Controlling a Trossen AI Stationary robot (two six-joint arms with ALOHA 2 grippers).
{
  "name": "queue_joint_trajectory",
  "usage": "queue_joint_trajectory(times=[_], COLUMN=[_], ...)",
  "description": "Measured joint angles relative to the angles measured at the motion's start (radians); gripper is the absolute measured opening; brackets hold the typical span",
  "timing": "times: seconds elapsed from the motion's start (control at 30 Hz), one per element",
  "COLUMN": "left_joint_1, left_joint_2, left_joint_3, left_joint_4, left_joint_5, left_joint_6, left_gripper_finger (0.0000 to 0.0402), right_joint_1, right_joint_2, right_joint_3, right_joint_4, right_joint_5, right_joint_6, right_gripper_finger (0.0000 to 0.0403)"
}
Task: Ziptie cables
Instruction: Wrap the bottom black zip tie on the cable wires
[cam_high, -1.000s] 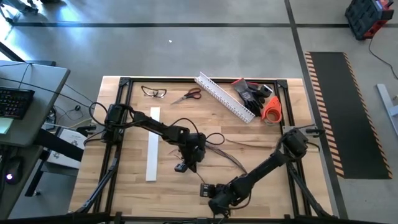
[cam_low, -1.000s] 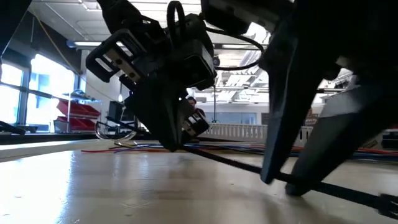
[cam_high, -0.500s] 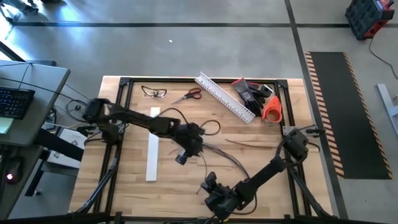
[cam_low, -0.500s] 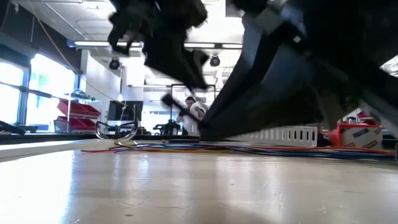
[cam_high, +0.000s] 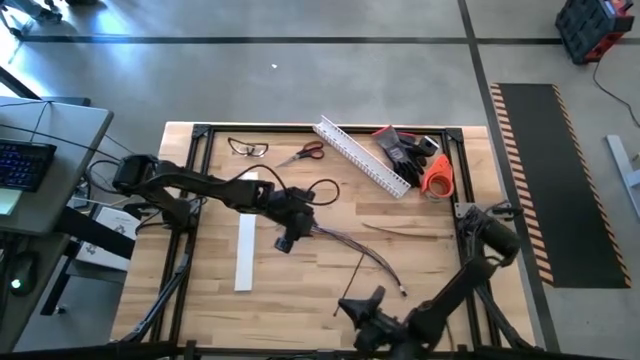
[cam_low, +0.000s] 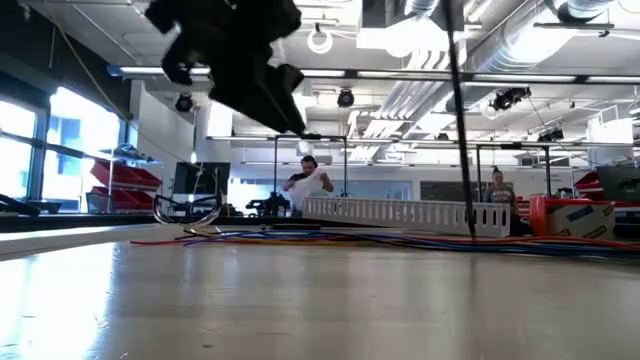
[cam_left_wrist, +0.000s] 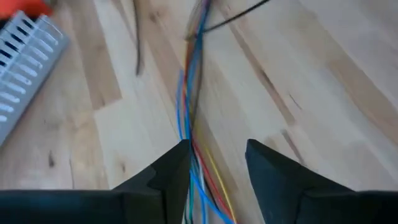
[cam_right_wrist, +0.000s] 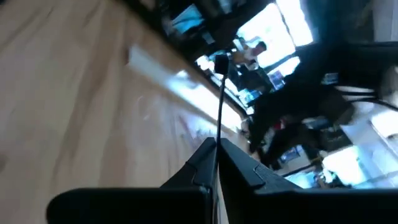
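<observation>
While the wooden tabletop (cam_high: 200, 290) waits below, the left claw (cam_high: 288, 237) hangs above the near-centre, its fingers (cam_left_wrist: 168, 171) parted, with one end of the cables (cam_high: 345, 243) running between them in the left wrist view. Whether the fingers press the wires or merely straddle them cannot be told. From that claw the cables run toward four o'clock and end near the tabletop's middle. A white strip (cam_high: 244, 250) lies just beside the left claw at eight o'clock. Glasses (cam_high: 247, 149) and scissors (cam_high: 300, 154) sit at the far edge, around eleven and twelve o'clock from the cables. A white slotted channel (cam_high: 362, 155) lies at one o'clock, with gloves (cam_high: 403, 148) and an orange tape roll (cam_high: 436, 176) beyond it at two o'clock.

At the near edge, around five o'clock from the cables, the right claw (cam_high: 366, 305) is pinched tight on one ziptie (cam_high: 350, 282), which stands up from the fingertips (cam_right_wrist: 208, 163) as a thin dark strip, lifted clear of the wood. The low view shows it as a near-vertical line. People show in the room behind.

The step in hand appears to be bringing the ziptie to the bundle. To do it well, the left claw should gather the wires into one tight group and lift them slightly, so the strip's free end can pass beneath. The right should keep its grip low on the strip and approach slowly, square across the wires.
</observation>
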Motion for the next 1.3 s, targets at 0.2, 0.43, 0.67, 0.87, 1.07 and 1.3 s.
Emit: queue_joint_trajectory(times=[0.2,0.43,0.67,0.87,1.07,1.3], left_joint_1=[0.061,0.106,0.113,0.114,0.096,0.088], left_joint_2=[0.075,0.253,0.357,0.403,0.413,0.396], left_joint_3=[-0.099,-0.098,-0.094,-0.092,-0.091,-0.060], left_joint_4=[0.286,0.407,0.433,0.430,0.424,0.368], left_joint_5=[0.053,0.074,0.084,0.156,0.175,0.192], left_joint_6=[-0.044,-0.060,-0.078,-0.147,-0.176,-0.229], left_gripper_finger=[0.0147,0.0206,0.0251,0.0228,0.0145,0.0010], right_joint_1=[0.007,-0.014,-0.075,-0.083,-0.112,-0.131], right_joint_2=[-0.143,-0.163,-0.158,-0.164,-0.165,-0.165], right_joint_3=[0.002,0.002,-0.120,-0.366,-0.550,-0.632], right_joint_4=[-0.011,0.097,0.353,0.875,1.195,1.291], right_joint_5=[-0.166,-0.310,-0.464,-0.461,-0.499,-0.612], right_joint_6=[0.153,-0.027,-0.050,-0.195,-0.184,-0.159], right_gripper_finger=[0.0000,0.0000,0.0000,0.0000,0.0000,0.0000])
